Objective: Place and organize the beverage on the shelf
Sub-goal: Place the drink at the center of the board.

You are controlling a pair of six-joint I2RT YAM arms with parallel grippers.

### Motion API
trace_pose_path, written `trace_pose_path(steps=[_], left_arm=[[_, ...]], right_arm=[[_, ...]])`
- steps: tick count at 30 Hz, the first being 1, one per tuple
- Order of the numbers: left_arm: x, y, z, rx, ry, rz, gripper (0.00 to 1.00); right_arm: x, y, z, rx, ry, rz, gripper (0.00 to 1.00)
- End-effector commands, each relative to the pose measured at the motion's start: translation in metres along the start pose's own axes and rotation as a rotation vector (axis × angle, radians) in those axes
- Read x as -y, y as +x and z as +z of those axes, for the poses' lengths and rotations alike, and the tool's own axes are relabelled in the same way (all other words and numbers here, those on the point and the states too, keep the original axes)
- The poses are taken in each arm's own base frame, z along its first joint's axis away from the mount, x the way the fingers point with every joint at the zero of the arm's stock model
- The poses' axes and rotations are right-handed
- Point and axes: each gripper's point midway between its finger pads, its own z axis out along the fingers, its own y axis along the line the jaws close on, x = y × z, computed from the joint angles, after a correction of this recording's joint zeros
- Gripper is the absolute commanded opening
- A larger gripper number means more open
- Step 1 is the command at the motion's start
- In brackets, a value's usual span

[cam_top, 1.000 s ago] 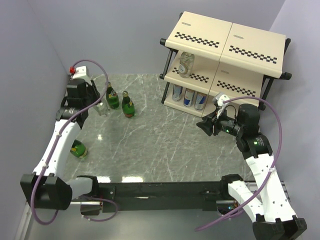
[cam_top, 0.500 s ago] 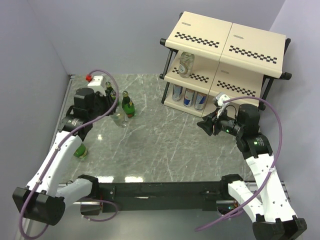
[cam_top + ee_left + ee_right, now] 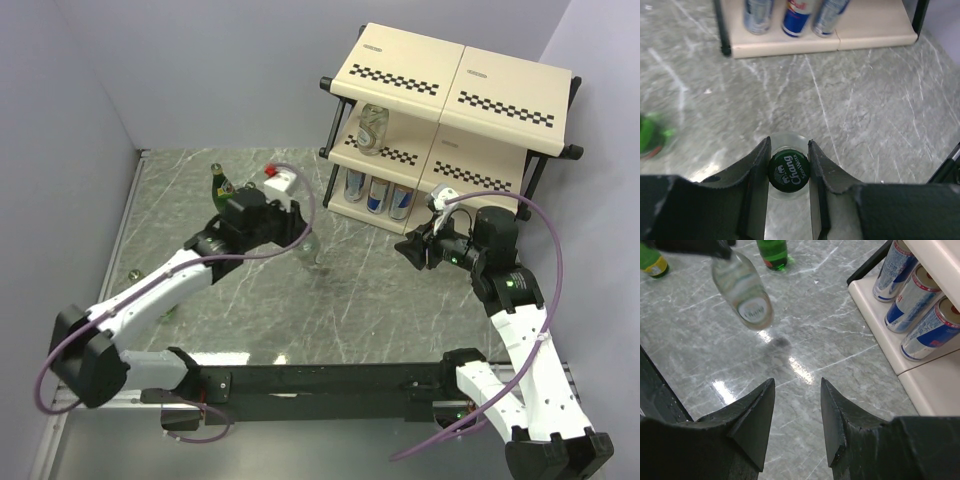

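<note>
Bottle (image 3: 788, 170) | step: carry to shelf (image 3: 400, 50) | left hand (image 3: 788, 147) pinches it; right hand (image 3: 797, 390) spread, empty | next: probably set upright

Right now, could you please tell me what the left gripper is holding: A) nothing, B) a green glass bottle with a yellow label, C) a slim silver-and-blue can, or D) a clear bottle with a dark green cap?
D: the left wrist view shows the left gripper shut on the clear bottle at its dark green cap, lifted off the grey marble table.
</note>
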Motion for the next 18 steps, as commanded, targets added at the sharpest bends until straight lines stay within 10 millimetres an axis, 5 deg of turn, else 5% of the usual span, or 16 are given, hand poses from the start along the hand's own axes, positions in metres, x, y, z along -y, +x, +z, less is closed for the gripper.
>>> trace_pose_path(steps=[1, 13, 18], left_arm=[[0.041, -0.077, 0.011, 0.260, 0.128, 0.075, 0.00], [0.090, -0.056, 0.066, 0.221, 0.230, 0.224, 0.00], [0.094, -0.042, 0.084, 0.171, 0.220, 0.265, 0.00]], right_arm=[[0.004, -0.008, 0.000, 0.024, 0.018, -0.027, 0.49], [0.007, -0.007, 0.001, 0.018, 0.026, -0.027, 0.49], [0.008, -0.006, 0.002, 0.016, 0.029, -0.025, 0.49]])
